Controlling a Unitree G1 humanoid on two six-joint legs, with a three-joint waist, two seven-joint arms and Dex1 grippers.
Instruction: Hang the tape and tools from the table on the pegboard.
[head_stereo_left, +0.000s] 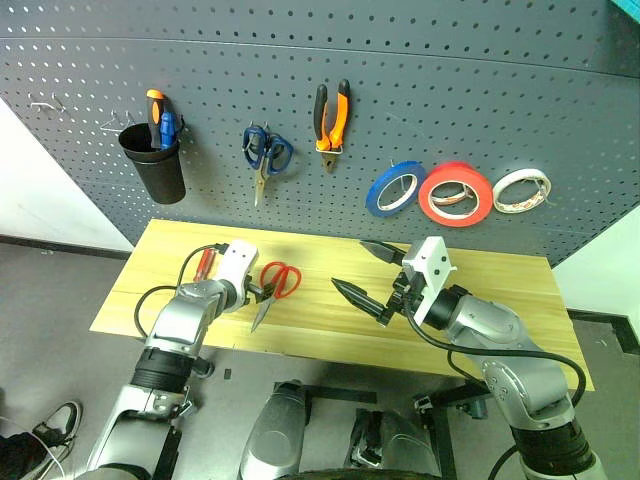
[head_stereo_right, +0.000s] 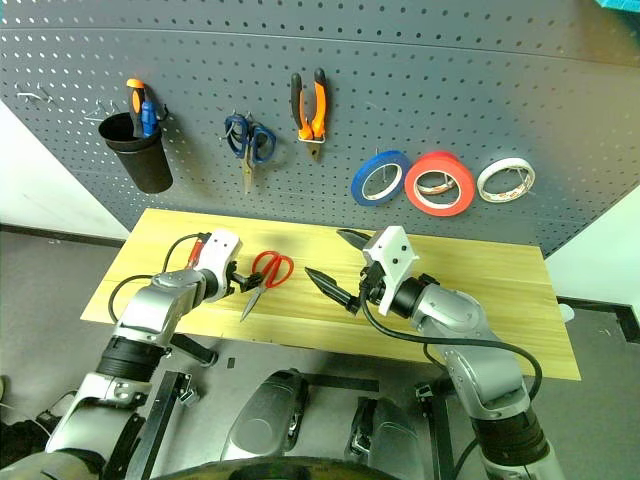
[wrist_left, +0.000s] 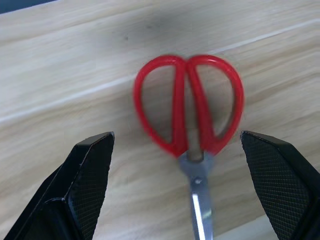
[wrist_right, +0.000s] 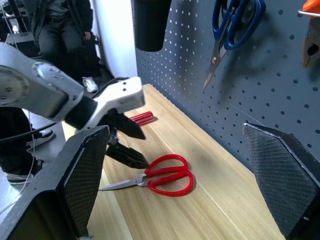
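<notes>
Red-handled scissors (wrist_left: 192, 120) lie on the table (head_stereo_left: 500, 300); left gripper (wrist_left: 190, 185) gapes around them, empty.

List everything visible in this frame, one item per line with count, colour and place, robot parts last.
Table: one, light wood, below pegboard.
Pegboard: one, dark grey, behind table.
Red-handled scissors: one, flat on table.
Screwdriver: one, red handle, on table.
Pliers: one, orange-black, hung.
Blue-handled scissors: one, hung.
Tape rolls: blue, red-orange, white, hung.
Cup: one, black, hung, holding tools.
Person: seated off to the left.
Left gripper: open, at the scissors.
Right gripper: open, above table.
</notes>
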